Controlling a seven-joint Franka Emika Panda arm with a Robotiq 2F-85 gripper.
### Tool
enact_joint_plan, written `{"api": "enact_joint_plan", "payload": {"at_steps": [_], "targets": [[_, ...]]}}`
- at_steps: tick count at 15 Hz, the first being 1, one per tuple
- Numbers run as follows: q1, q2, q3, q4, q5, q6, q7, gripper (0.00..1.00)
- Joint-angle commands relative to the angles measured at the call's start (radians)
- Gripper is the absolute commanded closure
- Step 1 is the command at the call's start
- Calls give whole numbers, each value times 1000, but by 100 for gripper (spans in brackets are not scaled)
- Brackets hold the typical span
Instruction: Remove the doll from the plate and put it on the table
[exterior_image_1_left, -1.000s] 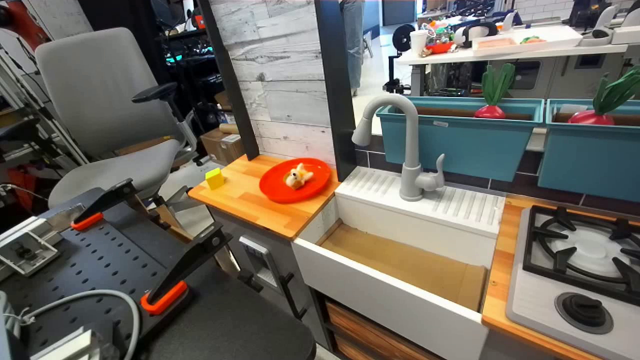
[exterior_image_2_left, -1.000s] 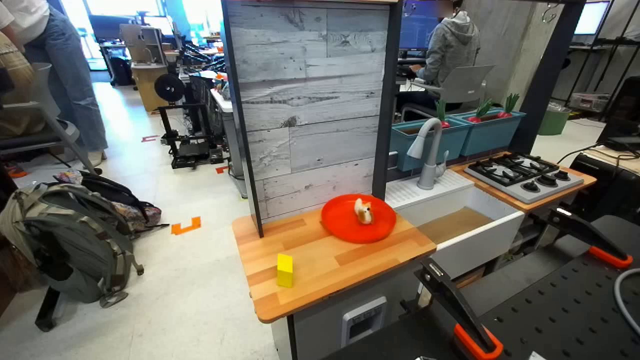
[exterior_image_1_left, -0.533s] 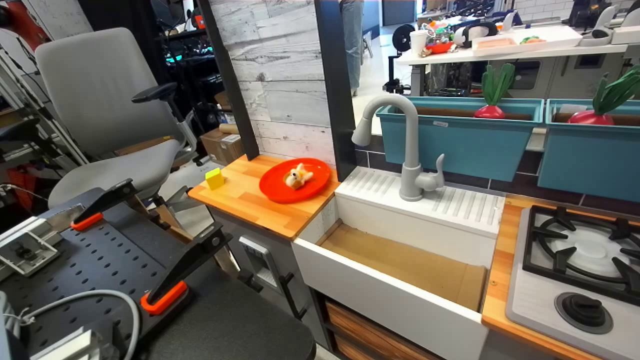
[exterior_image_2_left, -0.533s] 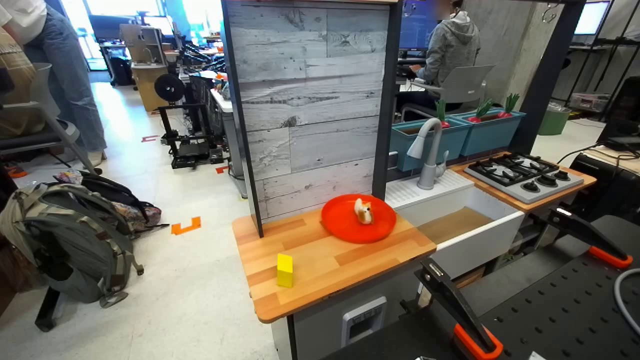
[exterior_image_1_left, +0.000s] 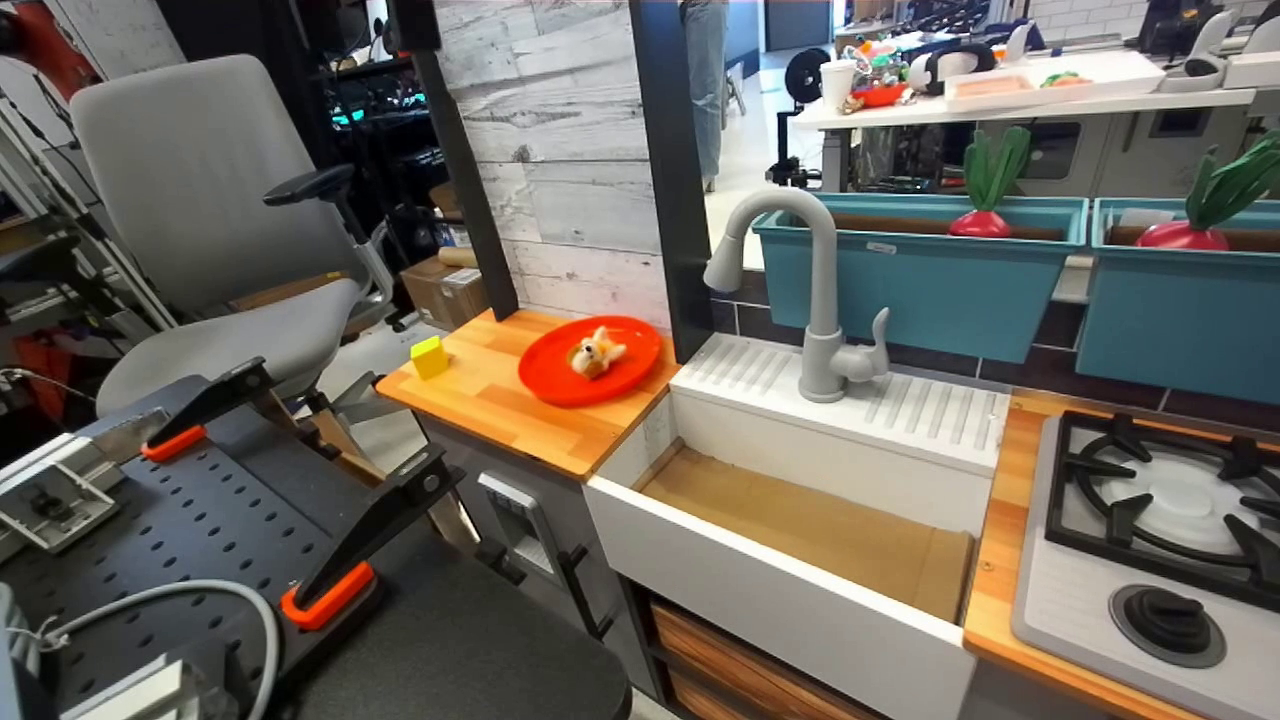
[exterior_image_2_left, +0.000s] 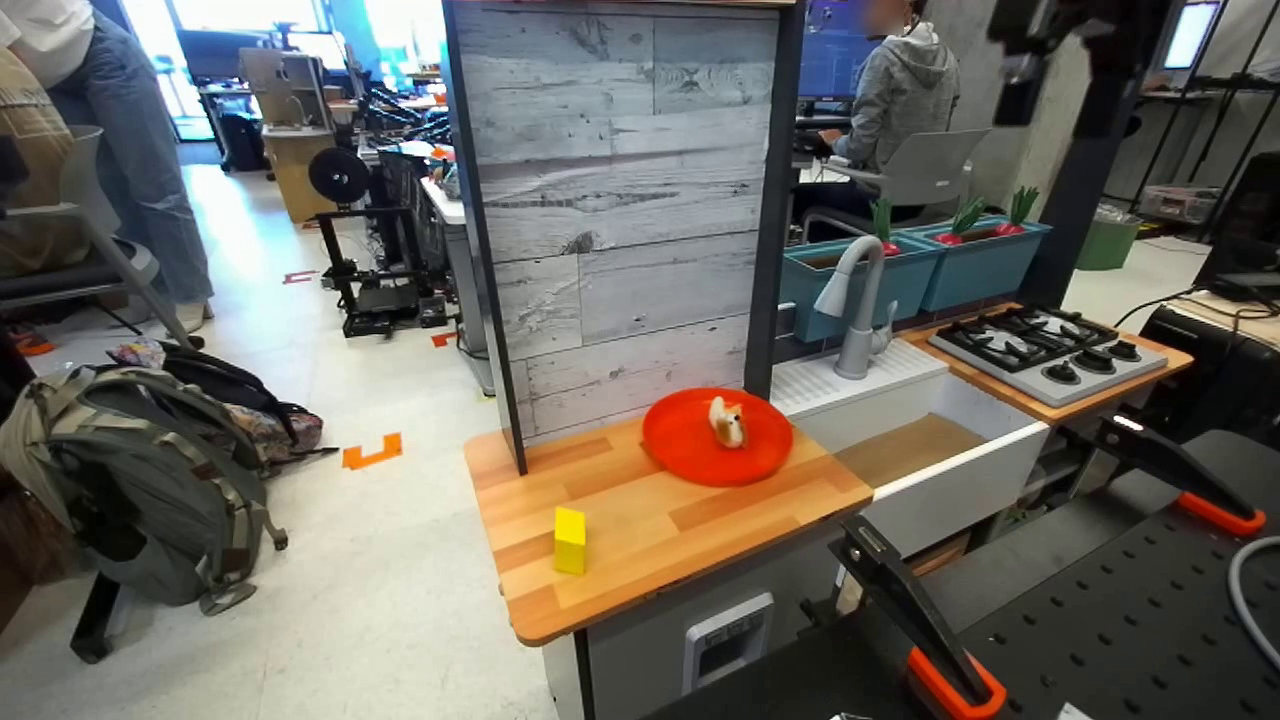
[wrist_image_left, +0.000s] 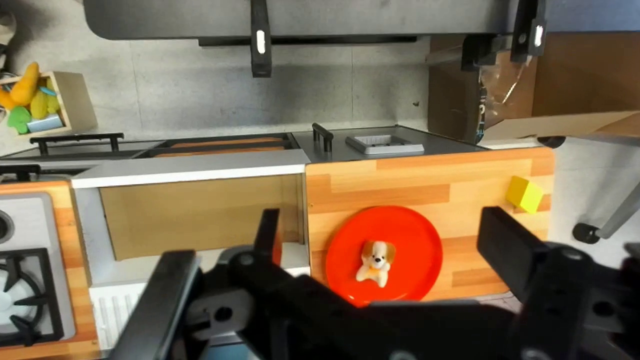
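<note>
Doll (wrist_image_left: 375, 265): tan-and-white toy dog, on the plate (wrist_image_left: 420, 242) — face showing in the wrist view.
Plate: round and red, resting on the wooden table (wrist_image_left: 395, 180), near the white sink (exterior_image_1_left: 780, 603).
Gripper (wrist_image_left: 380, 214): spread wide, high above the table, well apart from the doll.
Block (wrist_image_left: 524, 194): yellow, on the table — apart from the plate.

Can read no text, brand or number | see white sticker (exterior_image_1_left: 881, 248) on teal planter (exterior_image_1_left: 915, 295), too small to read | see pale strip (exterior_image_2_left: 872, 539) on clamp (exterior_image_2_left: 915, 598), blurred | see label (exterior_image_1_left: 463, 279) on cardboard box (exterior_image_1_left: 440, 298), illegible
</note>
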Motion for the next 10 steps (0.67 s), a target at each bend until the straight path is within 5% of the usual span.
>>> {"api": "enact_joint_plan", "payload": {"at_steps": [1,10], "targets": [[16,248,68,129,53,109,49,0],[9,813,165,564,78,204,216,0]]}}
